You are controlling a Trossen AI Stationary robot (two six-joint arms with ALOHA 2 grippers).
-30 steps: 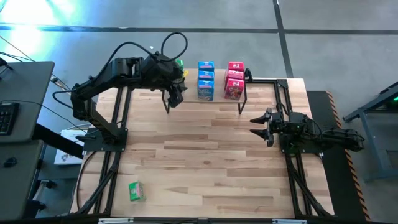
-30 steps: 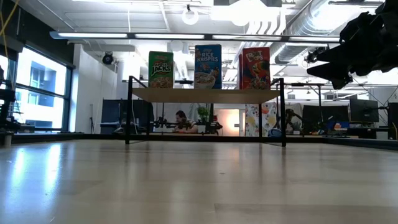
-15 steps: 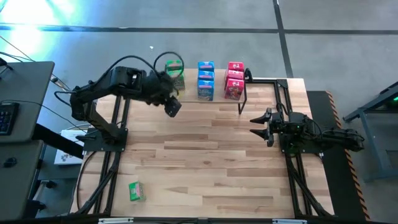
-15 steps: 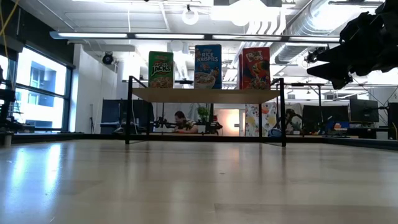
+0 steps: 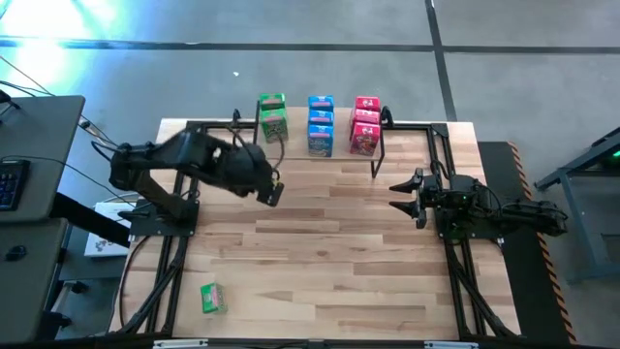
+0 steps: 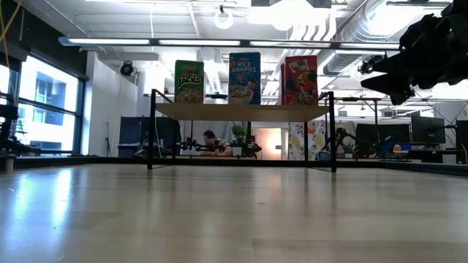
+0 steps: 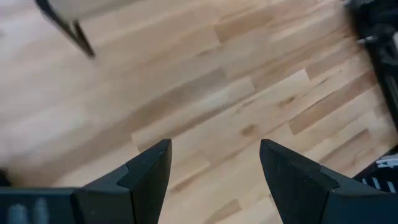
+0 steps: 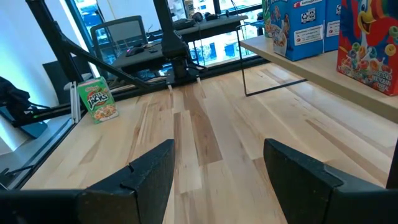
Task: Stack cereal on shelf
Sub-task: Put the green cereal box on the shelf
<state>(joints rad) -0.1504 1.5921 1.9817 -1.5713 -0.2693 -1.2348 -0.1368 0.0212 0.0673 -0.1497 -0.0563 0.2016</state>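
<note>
Moved: left gripper (image 5: 272, 193) has pulled back off the shelf (image 5: 407, 125) edge toward table (image 5: 329, 252) middle since earlier frame; green stack now uncovered.
L hand: dark two-finger gripper, jaws apart, nothing between them; wrist view shows only bare planks past the fingers (image 7: 146, 177).
R hand: right gripper (image 5: 405, 196) parked at its side of table, jaws apart, empty.
On shelf: green cereal boxes (image 5: 272, 114), blue (image 5: 321, 124), red-pink (image 5: 365, 124), far ahead of L hand, standing in rows on the light wood plank w/ black legs.
Left to place: lone small green printed cardboard box (image 5: 212, 298), well behind L hand near table's near edge, apart from both grippers.
Handling (est.): light, thin card, crushes if squeezed hard; glossy print may slip. Take across the two broad faces, mid-height, gentle close.
</note>
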